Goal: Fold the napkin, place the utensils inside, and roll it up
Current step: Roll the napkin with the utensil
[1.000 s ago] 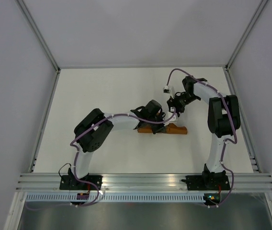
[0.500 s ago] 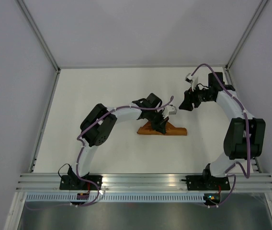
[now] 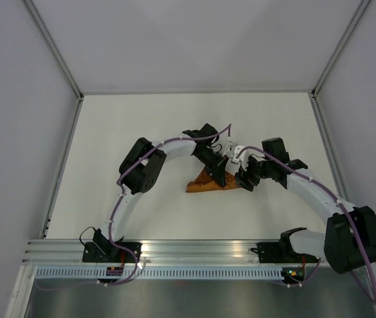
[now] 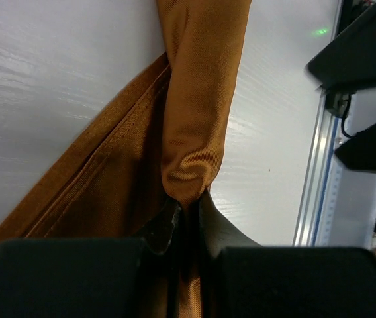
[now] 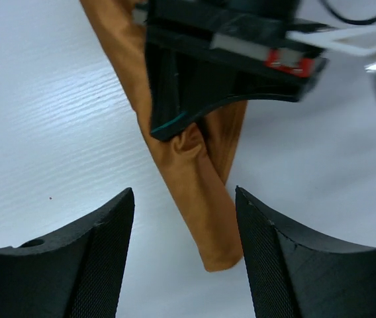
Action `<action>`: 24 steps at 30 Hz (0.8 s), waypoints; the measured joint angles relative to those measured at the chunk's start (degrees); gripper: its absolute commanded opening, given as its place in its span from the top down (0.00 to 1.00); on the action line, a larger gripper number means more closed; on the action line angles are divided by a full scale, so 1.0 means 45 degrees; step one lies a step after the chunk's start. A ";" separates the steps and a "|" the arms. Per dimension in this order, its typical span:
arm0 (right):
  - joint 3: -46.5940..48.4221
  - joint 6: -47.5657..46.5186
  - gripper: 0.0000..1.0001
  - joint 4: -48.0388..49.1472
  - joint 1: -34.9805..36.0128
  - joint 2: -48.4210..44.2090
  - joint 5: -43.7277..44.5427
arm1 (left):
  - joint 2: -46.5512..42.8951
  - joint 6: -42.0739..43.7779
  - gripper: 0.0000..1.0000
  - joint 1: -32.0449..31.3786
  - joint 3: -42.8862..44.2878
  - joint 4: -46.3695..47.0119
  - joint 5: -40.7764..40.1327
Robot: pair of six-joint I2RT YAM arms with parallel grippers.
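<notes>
Napkin (image 3: 198,187), a rust-brown bundle folded into a narrow wedge, lies on the white table (image 3: 141,126) about midway between near edge and far wall, slightly right of centre. Just over its right end the right gripper (image 3: 244,182) hangs with jaws spread wide and nothing between them, the rolled tail of cloth lying flat below the gap. Slightly farther, the left gripper (image 3: 219,173) sits on the bundle's middle, its fingers (image 4: 165,228) pinched tight on a raised fold of cloth.
</notes>
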 measured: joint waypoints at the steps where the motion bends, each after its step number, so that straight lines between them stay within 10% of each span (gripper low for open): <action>1: -0.0481 -0.0117 0.30 0.0272 0.0457 -0.0185 0.0384 | 0.0112 -0.0063 0.93 0.0034 0.0131 -0.0209 0.0126; 20: -0.3220 -0.1234 0.31 0.4745 0.4420 0.0831 0.4537 | 0.0942 -0.0345 0.88 0.0204 0.1001 -0.1977 0.1185; 24: -0.3211 -0.1239 0.38 0.5241 0.4658 0.1098 0.4823 | 0.0971 -0.0345 0.74 0.0204 0.1030 -0.2123 0.1185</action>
